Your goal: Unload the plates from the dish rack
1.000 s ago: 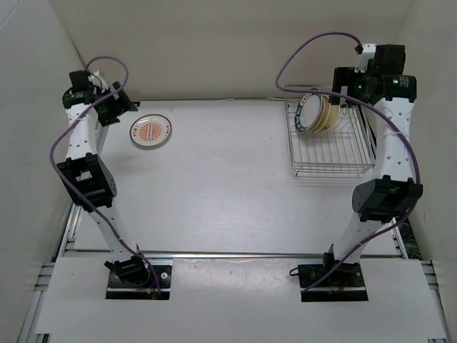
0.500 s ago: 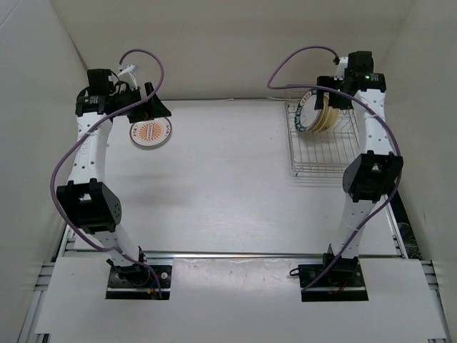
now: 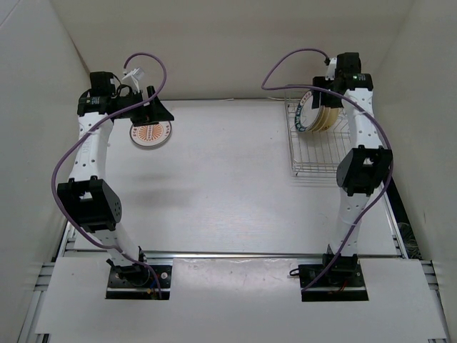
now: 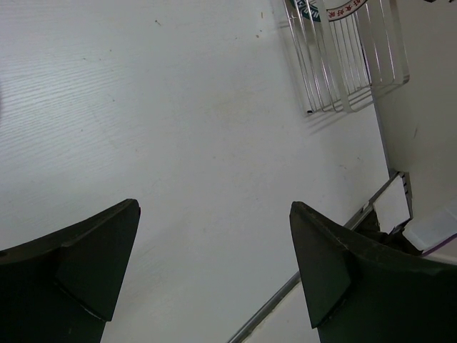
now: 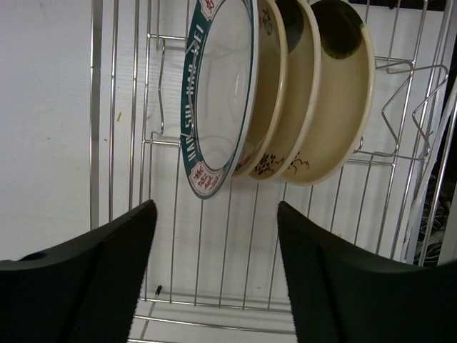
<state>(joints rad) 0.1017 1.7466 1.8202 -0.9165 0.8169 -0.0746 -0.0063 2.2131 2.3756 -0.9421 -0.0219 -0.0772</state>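
From above, the orange-centred plate (image 3: 151, 132) is seen flat on the table (image 3: 214, 179), well apart from the dish rack (image 3: 332, 161); by the left wrist, the left gripper (image 4: 214, 214) is shown spread wide, empty; by the right wrist, the right gripper (image 5: 216, 214) likewise, above the dark-rimmed plate (image 5: 214, 100) and cream plates (image 5: 335, 93) stood upright in the rack.

The silvery dish rack (image 5: 95, 143) holds a teal-rimmed white plate (image 5: 218, 107) with white and red rim lettering and cream plates (image 5: 335, 107) with dark patches and brown sprigs; well left of the rack lies an orange-centred white plate (image 3: 151, 132).
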